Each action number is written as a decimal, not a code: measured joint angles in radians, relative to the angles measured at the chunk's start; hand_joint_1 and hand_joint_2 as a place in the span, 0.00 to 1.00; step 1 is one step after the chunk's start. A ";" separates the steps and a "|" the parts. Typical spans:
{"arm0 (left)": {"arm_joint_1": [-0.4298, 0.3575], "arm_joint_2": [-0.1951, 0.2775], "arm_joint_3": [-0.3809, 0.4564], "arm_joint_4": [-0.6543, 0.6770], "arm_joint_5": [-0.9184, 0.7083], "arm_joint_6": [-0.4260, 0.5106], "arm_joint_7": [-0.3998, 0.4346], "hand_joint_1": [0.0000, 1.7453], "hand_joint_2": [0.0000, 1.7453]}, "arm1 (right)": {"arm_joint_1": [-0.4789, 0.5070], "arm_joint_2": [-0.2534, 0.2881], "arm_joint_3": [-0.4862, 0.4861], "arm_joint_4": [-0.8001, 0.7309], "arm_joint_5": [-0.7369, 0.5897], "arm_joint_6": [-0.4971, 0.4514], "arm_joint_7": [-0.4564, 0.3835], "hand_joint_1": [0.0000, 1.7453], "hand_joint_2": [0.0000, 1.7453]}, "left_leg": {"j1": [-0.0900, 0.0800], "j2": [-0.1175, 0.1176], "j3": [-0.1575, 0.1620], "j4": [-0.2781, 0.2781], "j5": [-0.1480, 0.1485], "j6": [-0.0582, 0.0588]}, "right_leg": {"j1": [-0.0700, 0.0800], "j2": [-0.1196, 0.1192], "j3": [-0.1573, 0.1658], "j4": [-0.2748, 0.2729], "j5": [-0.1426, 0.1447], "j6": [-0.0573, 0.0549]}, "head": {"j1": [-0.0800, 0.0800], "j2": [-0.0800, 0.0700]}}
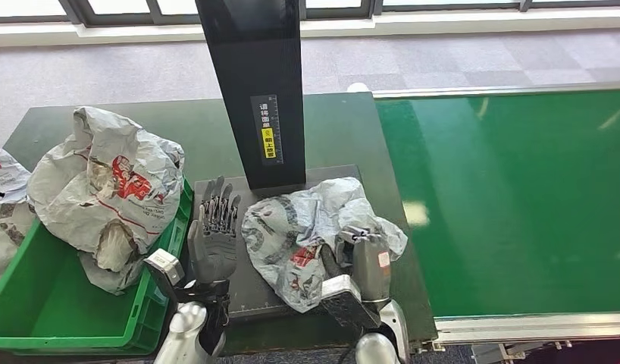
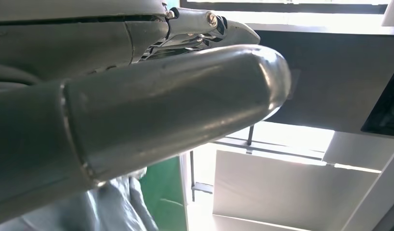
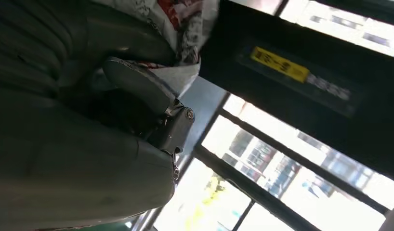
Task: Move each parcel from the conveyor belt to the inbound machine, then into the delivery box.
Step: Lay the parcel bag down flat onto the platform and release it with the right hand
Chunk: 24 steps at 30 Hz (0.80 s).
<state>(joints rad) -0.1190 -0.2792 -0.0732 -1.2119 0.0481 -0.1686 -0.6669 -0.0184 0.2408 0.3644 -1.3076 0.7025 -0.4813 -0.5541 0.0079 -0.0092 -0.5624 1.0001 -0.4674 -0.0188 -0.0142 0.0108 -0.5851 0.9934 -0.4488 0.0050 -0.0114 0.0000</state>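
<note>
parcel's on the scan plate, box is next

i've got the grey parcel (image 1: pixel 311 231) lying on the dark plate of the inbound machine (image 1: pixel 254 83), right under its black column. my right hand (image 1: pixel 365 262) sits at the parcel's near right edge and looks closed on the wrapping, though the wrist view is too cramped to be sure. my left hand (image 1: pixel 214 231) stands just beside the parcel, fingers spread, holding nothing.

to do this bit well i'd get a firm grip on the bag, lift it clear of the plate, then swing left over the rim of the green delivery box (image 1: pixel 64 303).

count: one parcel on the plate, one big parcel (image 1: pixel 110 189) slumped over the box rim, another (image 1: pixel 4 197) at the far left edge. the conveyor belt (image 1: pixel 511 197) has none in view.
</note>
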 joint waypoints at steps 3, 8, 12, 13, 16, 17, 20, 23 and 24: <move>0.000 0.000 0.000 0.002 -0.011 0.000 0.001 0.00 0.00 | -0.014 0.005 -0.016 0.109 0.048 0.037 0.022 1.00 1.00 | 0.000 -0.001 0.000 0.000 0.000 0.000 | 0.000 -0.001 0.000 0.000 0.000 0.000 | 0.000 0.000; 0.000 0.001 0.000 0.003 -0.015 0.000 0.002 0.00 0.00 | -0.018 0.010 -0.040 0.210 0.076 0.069 0.029 1.00 1.00 | 0.000 -0.001 -0.001 0.000 0.000 0.000 | 0.000 -0.001 -0.001 0.000 0.000 0.000 | 0.000 0.000; -0.001 0.001 0.000 0.012 -0.022 0.000 0.002 0.00 0.00 | -0.020 0.012 -0.048 0.249 0.085 0.078 0.028 1.00 1.00 | 0.000 -0.001 -0.001 0.000 0.000 0.000 | 0.000 -0.001 -0.001 0.000 0.000 0.000 | 0.000 0.000; -0.001 0.001 0.000 0.014 -0.023 0.000 0.002 0.00 0.00 | -0.020 0.012 -0.049 0.254 0.086 0.080 0.028 1.00 1.00 | 0.000 -0.001 -0.001 0.000 0.000 0.000 | 0.000 -0.001 -0.001 0.000 0.000 0.000 | 0.000 0.000; -0.002 0.001 0.000 0.016 -0.027 0.000 0.000 0.00 0.00 | -0.020 0.013 -0.051 0.262 0.088 0.087 0.028 1.00 1.00 | 0.000 0.000 -0.001 0.000 0.000 0.000 | 0.000 -0.001 -0.001 0.000 0.000 0.000 | 0.000 0.000; -0.002 0.001 0.000 0.016 -0.028 0.000 0.000 0.00 0.00 | -0.020 0.014 -0.051 0.263 0.089 0.090 0.028 1.00 1.00 | 0.000 0.000 -0.001 0.000 0.000 0.000 | 0.000 -0.001 -0.001 0.000 0.000 0.000 | 0.000 0.000; -0.001 0.001 0.000 0.015 -0.028 0.000 -0.001 0.00 0.00 | -0.020 0.014 -0.052 0.265 0.090 0.098 0.027 0.98 1.00 | 0.000 0.000 0.000 0.000 0.000 0.000 | 0.000 -0.001 -0.001 0.000 0.000 0.000 | 0.000 0.000; 0.000 0.001 0.000 0.011 -0.028 0.001 -0.001 0.00 0.00 | -0.020 0.014 -0.052 0.265 0.087 0.103 0.025 0.96 1.00 | 0.000 0.000 -0.001 0.000 0.000 0.000 | 0.000 -0.001 -0.001 0.000 0.000 0.000 | 0.000 0.000; 0.000 0.001 0.000 0.009 -0.028 0.001 -0.001 0.00 0.00 | -0.020 0.014 -0.052 0.265 0.086 0.104 0.024 0.96 1.00 | 0.000 0.000 -0.001 0.000 0.000 0.000 | 0.000 -0.001 -0.001 0.000 0.000 0.000 | 0.000 0.000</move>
<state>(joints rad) -0.1191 -0.2785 -0.0736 -1.2027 0.0202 -0.1677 -0.6676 -0.0382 0.2544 0.3123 -1.0430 0.7880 -0.3768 -0.5302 0.0079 -0.0097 -0.5630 1.0001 -0.4675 -0.0188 -0.0142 0.0102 -0.5856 0.9933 -0.4490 0.0049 -0.0114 0.0000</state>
